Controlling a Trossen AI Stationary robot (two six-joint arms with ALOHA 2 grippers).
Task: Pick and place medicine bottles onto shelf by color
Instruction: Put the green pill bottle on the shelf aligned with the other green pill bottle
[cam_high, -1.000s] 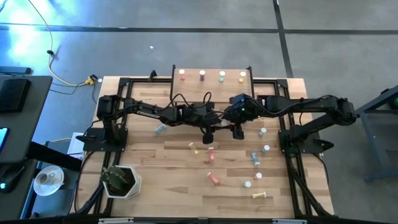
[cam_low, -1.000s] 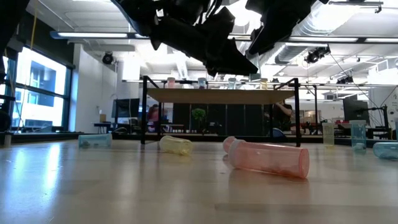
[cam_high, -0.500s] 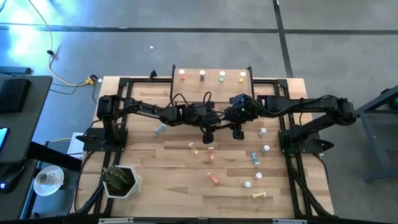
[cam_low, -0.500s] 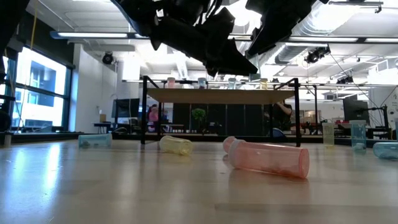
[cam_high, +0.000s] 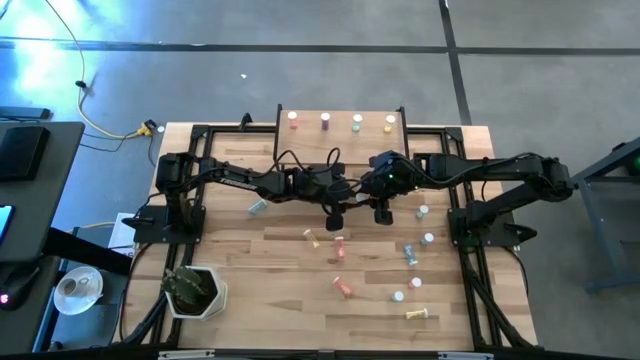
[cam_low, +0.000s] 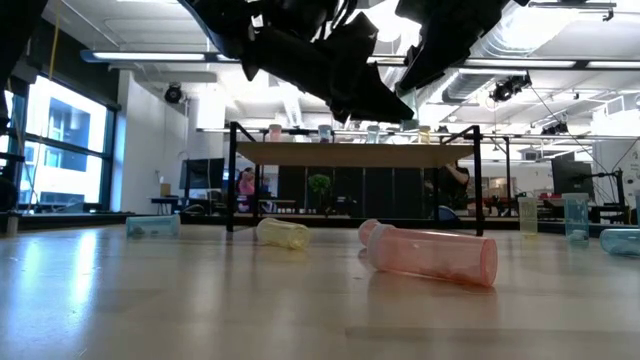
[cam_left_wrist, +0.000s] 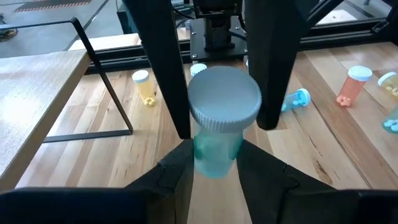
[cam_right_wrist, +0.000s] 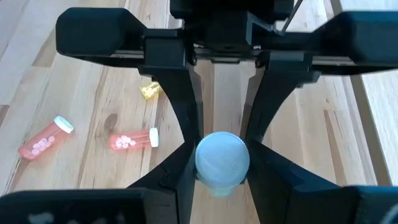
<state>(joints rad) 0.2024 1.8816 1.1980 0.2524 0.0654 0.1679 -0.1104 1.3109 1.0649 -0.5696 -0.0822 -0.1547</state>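
Just in front of the shelf (cam_high: 341, 123), both claws — left claw (cam_left_wrist: 217, 124) and right claw (cam_right_wrist: 221, 163) — grip one blue-green bottle (cam_left_wrist: 219, 121) (white-capped).

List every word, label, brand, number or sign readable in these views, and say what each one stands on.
None can be read.
The bottle in the left pincer shows a plain white cap and no label.
The bottle in the right pincer shows only its blank cap.
The bottles on the shelf are too small to read.

Grey floor (cam_high: 300, 25), bright window (cam_low: 60, 140), strip-lit ceiling (cam_low: 150, 56)
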